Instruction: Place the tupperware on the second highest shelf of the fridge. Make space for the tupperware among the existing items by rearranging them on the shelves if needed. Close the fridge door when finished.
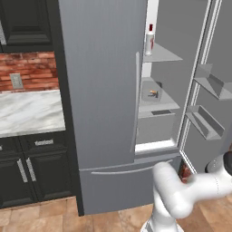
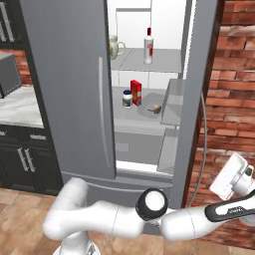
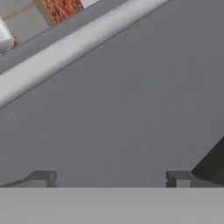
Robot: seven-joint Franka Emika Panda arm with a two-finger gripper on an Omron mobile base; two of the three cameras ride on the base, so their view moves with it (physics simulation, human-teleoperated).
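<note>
I've got the fridge point(image 2: 69, 99) in front of me with its right door point(image 2: 199, 74) swung open, left door shut. The tupperware point(image 2: 152, 108) sits on the second shelf point(image 2: 144, 119) from the top, orange piece visible inside, just right of the small red box point(image 2: 136, 92) and the dark-lidded jar point(image 2: 127, 98). Up on the top shelf point(image 2: 139, 62), the cream mug point(image 2: 114, 48) and the white bottle with red cap point(image 2: 148, 46) stand apart. My arm reaches out to the right, past the open door's edge. In the hand view the gripper point(image 3: 111, 178) has its two finger tips point(image 3: 43, 178) spread wide, nothing between them, close against a flat grey door surface point(image 3: 131, 109).
</note>
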